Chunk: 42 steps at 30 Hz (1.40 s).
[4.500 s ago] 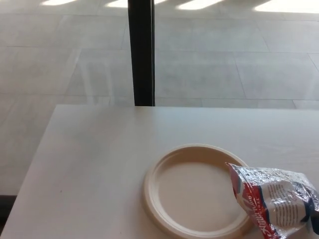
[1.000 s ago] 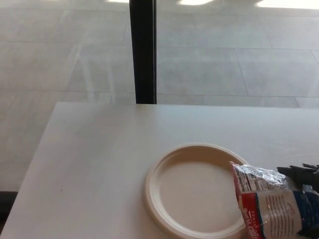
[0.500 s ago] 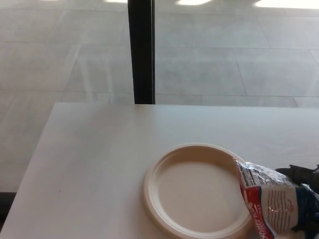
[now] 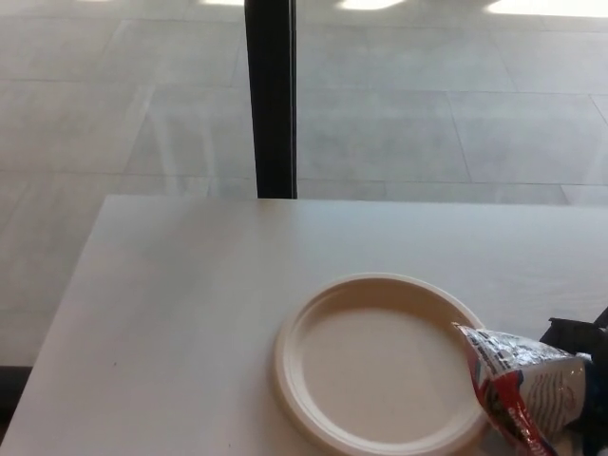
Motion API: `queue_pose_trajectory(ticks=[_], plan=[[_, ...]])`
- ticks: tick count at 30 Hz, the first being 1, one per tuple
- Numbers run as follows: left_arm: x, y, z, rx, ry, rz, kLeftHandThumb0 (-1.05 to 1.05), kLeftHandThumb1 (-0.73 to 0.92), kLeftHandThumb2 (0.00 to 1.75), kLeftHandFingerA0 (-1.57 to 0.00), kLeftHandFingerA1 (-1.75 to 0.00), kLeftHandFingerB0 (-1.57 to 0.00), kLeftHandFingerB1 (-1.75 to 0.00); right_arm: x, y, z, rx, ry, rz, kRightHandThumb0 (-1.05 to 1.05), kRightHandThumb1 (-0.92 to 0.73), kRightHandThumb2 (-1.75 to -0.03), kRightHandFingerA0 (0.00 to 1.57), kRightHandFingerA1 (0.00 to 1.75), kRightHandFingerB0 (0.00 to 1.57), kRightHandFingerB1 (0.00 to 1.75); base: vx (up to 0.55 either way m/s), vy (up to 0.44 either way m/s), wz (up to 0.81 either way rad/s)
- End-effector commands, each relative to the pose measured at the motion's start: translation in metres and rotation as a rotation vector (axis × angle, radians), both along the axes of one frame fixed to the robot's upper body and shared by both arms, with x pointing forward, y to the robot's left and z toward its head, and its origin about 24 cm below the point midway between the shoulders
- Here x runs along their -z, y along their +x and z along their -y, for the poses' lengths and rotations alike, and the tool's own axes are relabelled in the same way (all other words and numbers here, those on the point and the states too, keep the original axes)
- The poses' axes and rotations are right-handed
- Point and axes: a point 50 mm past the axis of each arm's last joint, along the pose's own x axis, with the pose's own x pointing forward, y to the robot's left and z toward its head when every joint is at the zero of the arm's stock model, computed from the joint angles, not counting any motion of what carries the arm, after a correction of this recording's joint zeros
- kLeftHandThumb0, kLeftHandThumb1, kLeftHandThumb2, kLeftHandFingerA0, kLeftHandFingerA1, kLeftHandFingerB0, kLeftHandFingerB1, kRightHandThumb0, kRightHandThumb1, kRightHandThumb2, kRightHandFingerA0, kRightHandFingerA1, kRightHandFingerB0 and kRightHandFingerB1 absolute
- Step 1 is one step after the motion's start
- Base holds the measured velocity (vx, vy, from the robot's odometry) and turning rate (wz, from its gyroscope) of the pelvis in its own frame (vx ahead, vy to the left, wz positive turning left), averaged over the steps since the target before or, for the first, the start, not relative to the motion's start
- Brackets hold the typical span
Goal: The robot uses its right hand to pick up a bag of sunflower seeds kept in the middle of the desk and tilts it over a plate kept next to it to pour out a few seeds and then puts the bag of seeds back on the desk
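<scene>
Head view: my right hand (image 4: 581, 353) comes in at the lower right edge of the picture, its black fingers closed around the bag of seeds (image 4: 521, 385), which I hold tilted with its crinkled silver mouth pointing left, over the right rim of the plate (image 4: 313, 323). The cream plate sits on the pale desk (image 4: 180, 294), its dish bare as far as I can see, and my left hand does not show anywhere. Beyond the desk's far edge a dark post (image 4: 270, 95) stands on the grey tiled floor (image 4: 456, 104).
</scene>
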Motion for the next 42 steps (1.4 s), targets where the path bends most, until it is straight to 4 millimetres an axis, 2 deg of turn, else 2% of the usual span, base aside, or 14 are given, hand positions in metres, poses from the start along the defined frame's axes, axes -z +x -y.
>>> queue_pose_trajectory(ticks=[1,13,16,23,27,28,29,30,31,38,39,40,41,42], plan=[[-0.003,-0.003,-0.003,-0.007,0.018,0.021,-0.78,0.78,0.64,-0.39,-0.55,-0.3,-0.34,-0.003,-0.008,-0.001,-0.03,0.011,0.178,-0.19,-0.5,-1.25,0.88,1.72,0.8,1.49,0.0,0.0,0.0],[-0.004,-0.007,-0.004,0.004,0.021,0.004,-0.8,0.79,0.64,-0.4,-0.55,-0.33,-0.35,-0.027,0.009,0.006,0.015,0.01,0.204,-0.16,-0.53,-1.06,0.78,1.73,0.72,1.52,0.0,0.0,0.0],[-0.003,-0.007,-0.004,0.018,0.032,-0.011,-0.8,0.8,0.64,-0.42,-0.55,-0.34,-0.36,-0.039,0.019,0.004,0.029,0.001,0.205,-0.16,-0.54,-1.1,0.87,1.7,0.76,1.47,0.0,0.0,0.0],[-0.004,-0.007,-0.006,0.007,0.037,-0.014,-0.82,0.79,0.64,-0.44,-0.54,-0.38,-0.36,-0.054,0.031,-0.002,0.057,0.003,0.155,-0.2,-0.54,-1.12,0.86,1.7,0.78,1.5,0.0,0.0,0.0],[-0.004,-0.006,-0.007,-0.012,0.024,-0.009,-0.82,0.78,0.64,-0.45,-0.54,-0.39,-0.37,-0.062,0.041,-0.008,0.033,-0.074,0.084,-0.22,-0.58,-1.02,0.85,1.74,0.77,1.5,0.0,0.0,0.0],[-0.004,-0.006,-0.007,-0.016,0.022,-0.007,-0.83,0.78,0.63,-0.45,-0.54,-0.39,-0.37,-0.063,0.042,-0.009,0.03,-0.084,0.074,-0.17,-0.58,-1.0,0.95,1.71,0.75,1.44,0.0,0.0,0.0],[-0.004,-0.006,-0.007,0.001,0.027,-0.017,-0.81,0.62,1.04,-0.39,-0.6,-0.31,-0.49,-0.064,0.043,-0.009,0.03,-0.099,0.06,-0.24,-0.6,-0.98,0.85,1.74,0.78,1.48,0.0,0.0,0.0],[-0.004,-0.007,-0.007,0.013,0.029,-0.026,-0.84,0.79,0.64,-0.45,-0.53,-0.4,-0.36,-0.066,0.045,-0.01,0.033,-0.106,0.049,-0.24,-0.58,-0.97,0.84,1.73,0.79,1.42,0.0,0.0,0.0],[-0.004,-0.007,-0.006,0.003,0.023,-0.019,-0.84,0.78,0.64,-0.46,-0.54,-0.41,-0.36,-0.068,0.047,-0.011,0.031,-0.111,0.045,-0.21,-0.57,-0.97,0.93,1.75,0.78,1.43,0.0,0.0,0.0],[-0.004,-0.004,-0.007,-0.008,0.023,-0.016,-0.83,0.78,0.64,-0.46,-0.54,-0.4,-0.37,-0.075,0.051,-0.015,0.037,-0.115,0.022,-0.26,-0.6,-0.98,0.86,1.7,0.81,1.3,0.0,0.0,0.0],[-0.004,-0.003,-0.007,0.013,0.029,-0.025,-0.88,0.63,0.83,-0.45,-0.59,-0.36,-0.44,-0.076,0.052,-0.015,0.034,-0.121,0.016,-0.27,-0.59,-0.95,0.85,1.71,0.83,1.25,0.0,0.0,0.0],[-0.004,-0.003,-0.007,0.004,0.034,-0.03,-0.8,0.61,1.04,-0.43,-0.61,-0.33,-0.5,-0.076,0.052,-0.016,0.028,-0.134,0.009,-0.27,-0.57,-0.99,0.86,1.72,0.81,1.28,0.0,0.0,0.0],[-0.004,-0.003,-0.007,0.003,0.036,-0.035,-0.84,0.8,0.64,-0.49,-0.54,-0.41,-0.37,-0.075,0.052,-0.016,0.026,-0.143,0.004,-0.28,-0.57,-0.91,0.84,1.68,0.84,1.12,0.0,0.0,0.0],[-0.004,-0.003,-0.007,0.0,0.027,-0.028,-0.83,0.8,0.65,-0.46,-0.55,-0.38,-0.37,-0.075,0.053,-0.016,0.037,-0.166,-0.021,-0.28,-0.58,-0.97,0.85,1.71,0.83,1.25,0.0,0.0,0.0]])
